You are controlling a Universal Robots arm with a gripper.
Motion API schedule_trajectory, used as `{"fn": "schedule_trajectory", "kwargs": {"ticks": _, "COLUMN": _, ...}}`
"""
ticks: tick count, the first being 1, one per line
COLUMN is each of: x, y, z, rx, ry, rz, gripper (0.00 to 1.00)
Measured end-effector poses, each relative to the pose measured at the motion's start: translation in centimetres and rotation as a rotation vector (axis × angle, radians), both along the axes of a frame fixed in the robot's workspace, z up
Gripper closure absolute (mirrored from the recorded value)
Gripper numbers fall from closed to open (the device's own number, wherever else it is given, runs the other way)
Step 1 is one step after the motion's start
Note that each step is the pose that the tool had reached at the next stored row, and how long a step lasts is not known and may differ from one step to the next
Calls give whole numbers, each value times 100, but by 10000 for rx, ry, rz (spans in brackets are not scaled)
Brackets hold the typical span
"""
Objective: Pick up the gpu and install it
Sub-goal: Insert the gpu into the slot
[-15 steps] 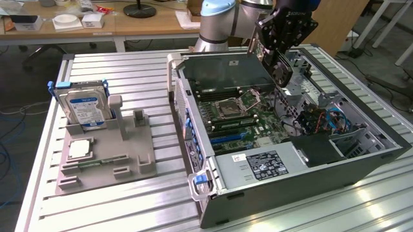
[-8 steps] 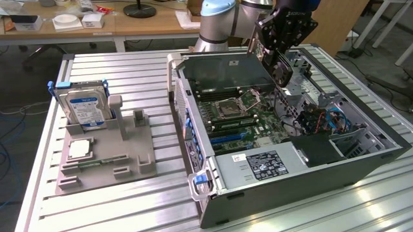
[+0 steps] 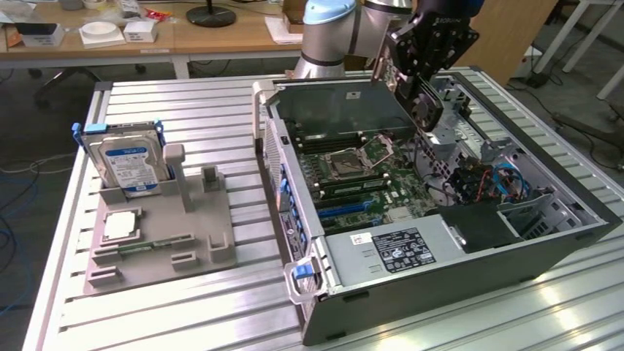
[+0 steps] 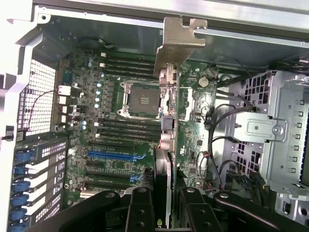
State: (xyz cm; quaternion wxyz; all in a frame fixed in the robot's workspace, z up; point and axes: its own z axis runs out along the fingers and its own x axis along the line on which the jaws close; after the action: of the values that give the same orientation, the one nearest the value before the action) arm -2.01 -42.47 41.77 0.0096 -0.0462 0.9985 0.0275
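Observation:
My gripper (image 3: 421, 89) hangs over the open computer case (image 3: 458, 281), shut on the gpu (image 3: 430, 111), a dark flat card carried on edge above the motherboard (image 3: 356, 179). In the wrist view the gpu (image 4: 166, 116) appears edge-on, its metal end bracket (image 4: 177, 41) pointing toward the case's rear wall. The black fingers (image 4: 140, 210) of the gripper (image 4: 164, 215) clamp the card from both sides. A blue expansion slot (image 4: 111, 155) lies on the motherboard (image 4: 96, 121) to one side of the card, well below it. The card touches nothing in the case.
A silver hard drive (image 3: 127, 164) stands in a grey parts holder (image 3: 195, 234) at the exterior view's left, with a memory stick (image 3: 146, 246) lying in it. Inside the case are a power supply (image 3: 390, 252), a drive cage (image 4: 270, 130) and loose cables (image 3: 502, 183).

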Motion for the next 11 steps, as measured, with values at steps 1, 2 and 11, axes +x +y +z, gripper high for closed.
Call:
{"fn": "schedule_trajectory", "kwargs": {"ticks": 1, "x": 0, "y": 0, "z": 0, "rx": 5, "ry": 0, "rz": 40, "gripper": 73}}
{"fn": "schedule_trajectory", "kwargs": {"ticks": 2, "x": 0, "y": 0, "z": 0, "rx": 9, "ry": 0, "rz": 81, "gripper": 73}}
{"fn": "schedule_trajectory", "kwargs": {"ticks": 11, "x": 0, "y": 0, "z": 0, "rx": 22, "ry": 0, "rz": 458, "gripper": 73}}
